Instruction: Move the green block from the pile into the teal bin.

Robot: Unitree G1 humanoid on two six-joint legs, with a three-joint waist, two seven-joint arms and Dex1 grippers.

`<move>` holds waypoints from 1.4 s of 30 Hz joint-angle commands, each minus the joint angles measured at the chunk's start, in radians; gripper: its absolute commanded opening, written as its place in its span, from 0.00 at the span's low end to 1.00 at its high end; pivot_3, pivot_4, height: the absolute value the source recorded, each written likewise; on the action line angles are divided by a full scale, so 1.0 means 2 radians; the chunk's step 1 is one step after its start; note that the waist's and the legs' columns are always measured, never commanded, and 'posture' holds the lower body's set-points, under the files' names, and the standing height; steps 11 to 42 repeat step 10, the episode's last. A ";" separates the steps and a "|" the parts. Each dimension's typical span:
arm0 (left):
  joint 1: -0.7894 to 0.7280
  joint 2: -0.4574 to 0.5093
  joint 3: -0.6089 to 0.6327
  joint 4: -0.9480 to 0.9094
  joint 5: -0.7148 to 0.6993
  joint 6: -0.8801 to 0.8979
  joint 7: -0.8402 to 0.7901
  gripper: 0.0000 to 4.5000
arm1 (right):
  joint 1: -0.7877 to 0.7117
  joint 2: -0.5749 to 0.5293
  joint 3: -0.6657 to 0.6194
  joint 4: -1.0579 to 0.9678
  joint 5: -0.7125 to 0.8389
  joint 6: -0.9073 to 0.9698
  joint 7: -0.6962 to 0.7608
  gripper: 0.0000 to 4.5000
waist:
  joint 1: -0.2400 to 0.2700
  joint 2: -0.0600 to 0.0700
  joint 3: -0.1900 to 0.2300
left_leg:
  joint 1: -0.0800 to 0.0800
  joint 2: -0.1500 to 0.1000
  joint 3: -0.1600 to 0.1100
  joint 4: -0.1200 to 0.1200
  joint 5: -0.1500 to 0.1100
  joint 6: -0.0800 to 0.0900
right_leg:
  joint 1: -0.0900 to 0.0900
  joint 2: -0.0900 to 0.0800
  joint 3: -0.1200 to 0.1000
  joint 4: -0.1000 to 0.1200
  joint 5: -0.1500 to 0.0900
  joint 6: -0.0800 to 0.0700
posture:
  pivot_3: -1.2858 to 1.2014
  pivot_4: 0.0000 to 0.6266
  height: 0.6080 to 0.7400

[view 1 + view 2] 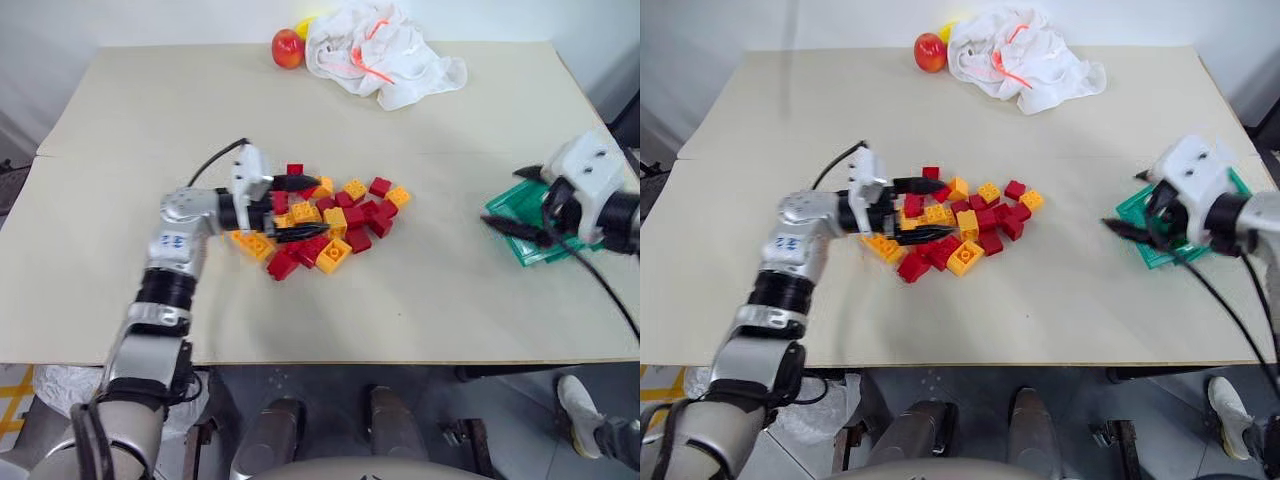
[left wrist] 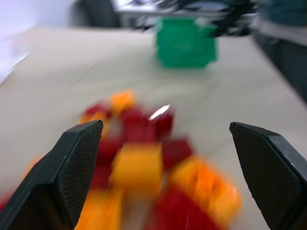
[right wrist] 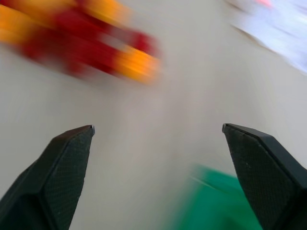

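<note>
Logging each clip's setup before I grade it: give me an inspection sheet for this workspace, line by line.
Surface: beige rectangular table top, seam on its left side.
Job's things: loose pile of red and orange-yellow studded plastic bricks mid-table; teal open plastic bin at the right; green block nothing seen.
Clutter: red apple and crumpled white cloth with orange marks at the far edge.
Grippers: left gripper open, fingers either side of the pile's left end; right gripper open, at the bin.
Cables: black cable looping off the left wrist; black cable from the right arm.
Surroundings: pale wall behind; a shoe on the floor at lower right.
</note>
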 commanded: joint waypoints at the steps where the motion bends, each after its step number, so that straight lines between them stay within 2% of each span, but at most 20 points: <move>1: 0.036 0.040 0.036 -0.016 -0.016 -0.002 -0.008 1.00 | 0.027 0.018 -0.010 0.011 0.021 -0.083 0.050 0.99 | -0.001 0.000 0.000 | 0.000 0.000 0.000 0.000 0.000 0.000 | 0.000 0.000 0.000 0.000 0.000 0.000 | 0.52 0.24 1.00; 10: 0.109 0.073 0.088 -0.061 -0.037 0.018 0.022 1.00 | 0.020 0.063 0.018 0.097 0.008 -0.158 0.071 0.99 | 0.002 0.000 0.000 | 0.001 0.000 -0.001 0.002 0.000 0.000 | 0.002 0.000 0.000 -0.001 0.001 0.000 | 0.52 0.24 1.00; 42: 0.109 0.073 0.088 -0.061 -0.037 0.018 0.022 1.00 | 0.020 0.063 0.018 0.097 0.008 -0.158 0.071 0.99 | 0.002 0.000 0.000 | 0.001 0.000 -0.001 0.002 0.000 0.000 | 0.002 0.000 0.000 -0.001 0.001 0.000 | 0.52 0.24 1.00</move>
